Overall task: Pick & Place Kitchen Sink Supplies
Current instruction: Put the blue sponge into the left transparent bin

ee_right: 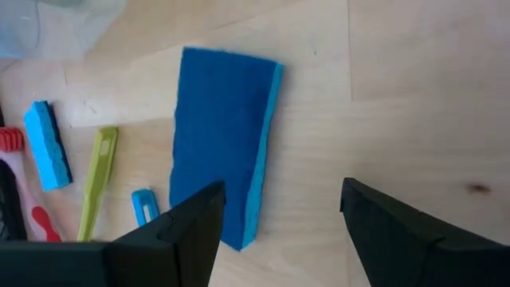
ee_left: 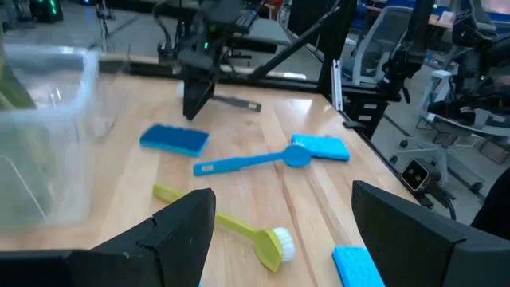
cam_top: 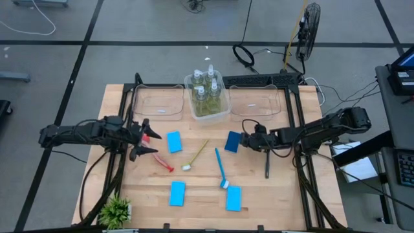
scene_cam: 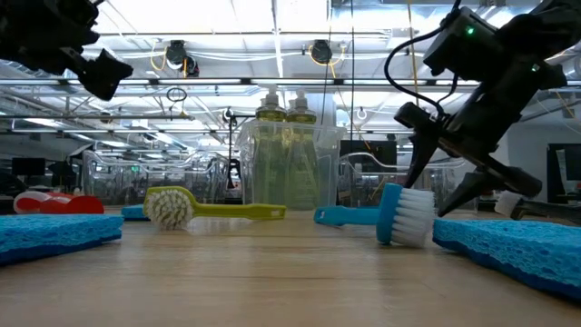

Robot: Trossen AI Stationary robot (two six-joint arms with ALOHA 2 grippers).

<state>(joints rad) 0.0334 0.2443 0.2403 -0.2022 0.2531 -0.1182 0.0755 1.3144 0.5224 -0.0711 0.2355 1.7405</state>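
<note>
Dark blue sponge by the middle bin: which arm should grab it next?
Right, probably. The right hand hangs open right beside the dark blue sponge; the left hand is open too, but across the table near the red brush.

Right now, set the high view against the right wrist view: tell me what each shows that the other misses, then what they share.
Only the high view shows the four pump bottles standing in the middle clear bin, the empty bins either side, the potted plant, the dark grey brush, the left gripper open near the red brush, and the two front sponges.

Only the right wrist view shows the dark blue sponge's lighter side edge close up.

Both show that sponge just ahead of the open right gripper, the yellow-green brush and another blue sponge.
</note>
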